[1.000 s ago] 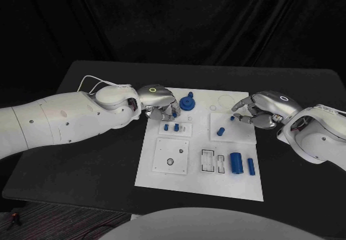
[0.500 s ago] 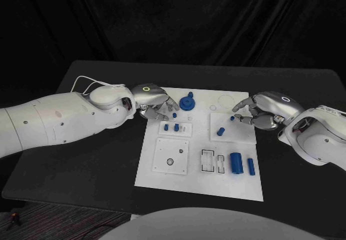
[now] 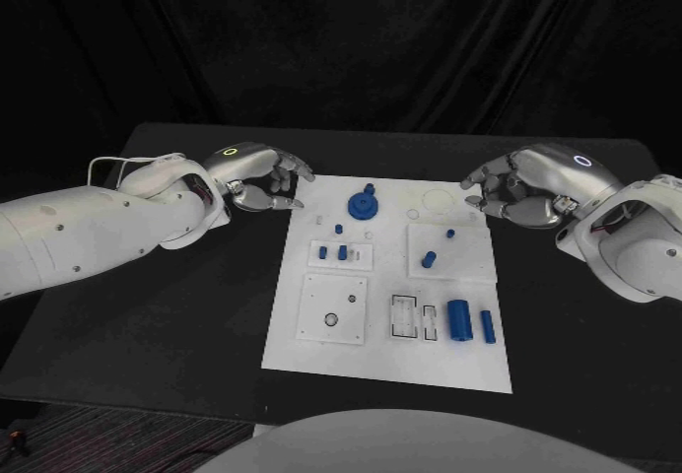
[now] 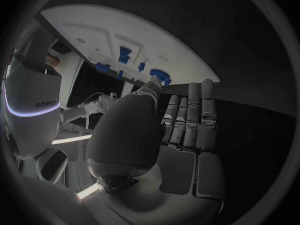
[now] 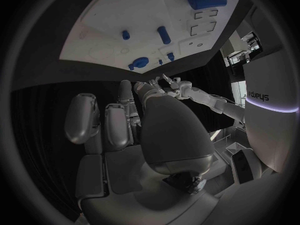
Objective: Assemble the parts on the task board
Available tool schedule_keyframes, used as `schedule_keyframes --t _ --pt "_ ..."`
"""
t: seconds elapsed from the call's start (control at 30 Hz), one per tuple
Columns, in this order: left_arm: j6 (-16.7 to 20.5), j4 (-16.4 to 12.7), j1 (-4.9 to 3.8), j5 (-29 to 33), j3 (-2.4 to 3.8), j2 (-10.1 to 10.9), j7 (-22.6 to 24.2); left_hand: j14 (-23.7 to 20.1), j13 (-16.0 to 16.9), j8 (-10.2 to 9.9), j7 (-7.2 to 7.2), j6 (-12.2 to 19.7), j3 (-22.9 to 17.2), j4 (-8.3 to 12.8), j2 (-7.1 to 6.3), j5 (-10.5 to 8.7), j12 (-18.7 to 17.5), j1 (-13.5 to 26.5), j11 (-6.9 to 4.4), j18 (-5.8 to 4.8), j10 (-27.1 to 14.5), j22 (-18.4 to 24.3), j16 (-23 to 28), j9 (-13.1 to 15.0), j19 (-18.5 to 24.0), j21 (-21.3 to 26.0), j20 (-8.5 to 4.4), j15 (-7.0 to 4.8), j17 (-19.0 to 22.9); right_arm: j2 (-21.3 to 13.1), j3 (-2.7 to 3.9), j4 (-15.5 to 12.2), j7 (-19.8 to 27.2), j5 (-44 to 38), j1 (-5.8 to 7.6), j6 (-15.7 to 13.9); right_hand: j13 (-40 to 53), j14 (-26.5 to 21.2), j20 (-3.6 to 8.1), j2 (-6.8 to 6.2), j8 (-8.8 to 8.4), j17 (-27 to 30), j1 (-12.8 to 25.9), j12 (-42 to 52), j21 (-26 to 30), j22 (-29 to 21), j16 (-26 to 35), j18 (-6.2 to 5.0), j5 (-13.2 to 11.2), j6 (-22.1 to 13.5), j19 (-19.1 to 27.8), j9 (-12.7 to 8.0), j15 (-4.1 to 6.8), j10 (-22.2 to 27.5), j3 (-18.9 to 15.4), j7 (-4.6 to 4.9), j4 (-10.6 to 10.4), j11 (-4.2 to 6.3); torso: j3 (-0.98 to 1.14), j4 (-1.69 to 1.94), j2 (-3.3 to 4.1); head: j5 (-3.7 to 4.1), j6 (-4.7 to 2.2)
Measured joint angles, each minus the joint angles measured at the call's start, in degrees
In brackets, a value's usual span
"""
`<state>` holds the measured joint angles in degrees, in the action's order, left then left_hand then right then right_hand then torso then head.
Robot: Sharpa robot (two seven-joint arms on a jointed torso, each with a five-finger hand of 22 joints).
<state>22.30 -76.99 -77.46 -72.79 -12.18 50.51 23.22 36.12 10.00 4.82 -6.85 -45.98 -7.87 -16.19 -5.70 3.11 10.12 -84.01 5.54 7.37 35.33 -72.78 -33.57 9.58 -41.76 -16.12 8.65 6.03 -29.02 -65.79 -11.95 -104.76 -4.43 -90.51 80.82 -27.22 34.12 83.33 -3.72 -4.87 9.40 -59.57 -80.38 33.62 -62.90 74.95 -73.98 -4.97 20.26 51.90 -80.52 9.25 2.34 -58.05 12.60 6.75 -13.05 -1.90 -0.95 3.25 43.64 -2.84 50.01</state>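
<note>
Both robot hands [image 3: 263, 177] [image 3: 529, 185] withdrawn off task board [image 3: 391, 345]

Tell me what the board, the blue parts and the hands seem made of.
Board: probably matte white plastic, flat and even with no glare. Parts, such as the big cylinder: likely plastic, one uniform opaque blue. Left hand and right hand: silver with soft sheen, metal or metallic-coated plastic; cannot tell which.
</note>
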Motion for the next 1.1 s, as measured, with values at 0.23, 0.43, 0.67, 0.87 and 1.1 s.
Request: schedule_keyframes --t 0.23,0.43,0.67,0.87,1.1 --pt "-3.2 -2.2 -0.47 19.7 -0.02 2.8 10.6 -28.2 -5.0 -1.5 5.49 7.3 12.1 -0.9 -5.25 0.8 -1.1 5.3 -6.34 -0.37 -21.3 9.2 25.3 -2.0 26.1 12.9 -0.78 -4.14 19.5 0.5 0.12 -0.5 -5.6 -4.4 4.88 5.2 -12.8 -2.5 -2.23 -2.56 -1.09 6.8 -1.4 -15.4 7.7 0.0 4.6 -0.89 -3.1 0.8 2.5 0.1 -2.46 6.5 -0.3 -2.06 1.1 -3.25 -0.64 0.2 -0.77 1.22 0.0" --pt "-10.5 -4.4 -0.58 35.9 -0.01 2.4 13.4 -36.1 -8.8 -2.9 5.74 29.9 17.1 -1.1 -3.9 3.28 -7.5 12.3 -6.84 -1.71 -32.7 38.8 33.4 -7.1 39.0 14.1 0.52 -1.21 28.8 2.7 0.07 0.9 -8.4 -9.6 5.57 10.9 -20.7 -4.3 -1.0 -3.57 -4.58 13.8 -1.3 -23.0 14.9 0.0 10.2 -1.78 -10.1 -2.1 4.3 -1.4 -0.58 13.6 -6.3 -7.52 0.9 -2.31 -1.31 0.57 -1.38 2.43 0.0" --pt "-20.4 -7.1 0.87 58.6 -0.05 1.7 14.6 -36.2 -9.1 -3.3 6.57 35.3 13.6 -0.7 4.22 2.51 -7.9 18.3 -7.27 1.96 -34.4 59.5 33.4 -8.1 41.6 15.0 1.42 -1.88 29.0 3.9 0.02 3.5 -8.3 -14.1 2.21 14.5 -25.1 -3.9 -1.31 -2.32 -5.03 13.8 -5.5 -22.7 16.2 0.0 11.2 -1.77 -10.0 -0.3 3.5 -3.1 -1.06 10.6 -8.2 -4.66 -0.5 -3.54 -2.11 1.07 -1.96 4.12 0.0" --pt "-24.5 -7.8 1.88 70.4 -0.08 1.9 15.1 -36.2 -9.2 -3.3 7.03 35.7 14.1 -0.6 6.77 6.04 -7.2 17.3 -7.89 1.95 -34.6 69.7 33.4 -8.1 41.9 15.7 0.94 -2.25 29.0 5.6 0.01 5.9 -6.6 -15.5 -0.15 14.9 -26.9 -3.3 -1.61 -1.9 -5.03 12.0 -5.9 -22.0 14.7 0.0 10.2 -1.78 -9.6 1.6 2.6 -3.8 -1.65 4.9 -8.8 -2.19 -0.4 -3.61 -2.58 1.36 -2.44 4.38 0.0" --pt "-26.6 -7.9 2.47 76.3 -0.08 1.9 15.3 -36.2 -9.2 -3.3 6.53 34.8 15.1 -0.5 8.53 7.28 -6.6 16.1 -7.27 1.94 -34.8 69.9 33.4 -8.1 41.9 15.7 0.94 -2.25 29.0 8.1 0.03 8.1 -4.3 -15.8 -2.2 14.9 -27.8 -3.1 -1.61 -1.07 -5.03 12.2 -5.7 -22.0 15.0 0.0 10.0 -1.77 -9.6 1.8 2.2 -4.3 -1.84 2.0 -9.3 -1.52 -0.5 -3.3 -2.72 1.57 -2.74 4.12 0.0"
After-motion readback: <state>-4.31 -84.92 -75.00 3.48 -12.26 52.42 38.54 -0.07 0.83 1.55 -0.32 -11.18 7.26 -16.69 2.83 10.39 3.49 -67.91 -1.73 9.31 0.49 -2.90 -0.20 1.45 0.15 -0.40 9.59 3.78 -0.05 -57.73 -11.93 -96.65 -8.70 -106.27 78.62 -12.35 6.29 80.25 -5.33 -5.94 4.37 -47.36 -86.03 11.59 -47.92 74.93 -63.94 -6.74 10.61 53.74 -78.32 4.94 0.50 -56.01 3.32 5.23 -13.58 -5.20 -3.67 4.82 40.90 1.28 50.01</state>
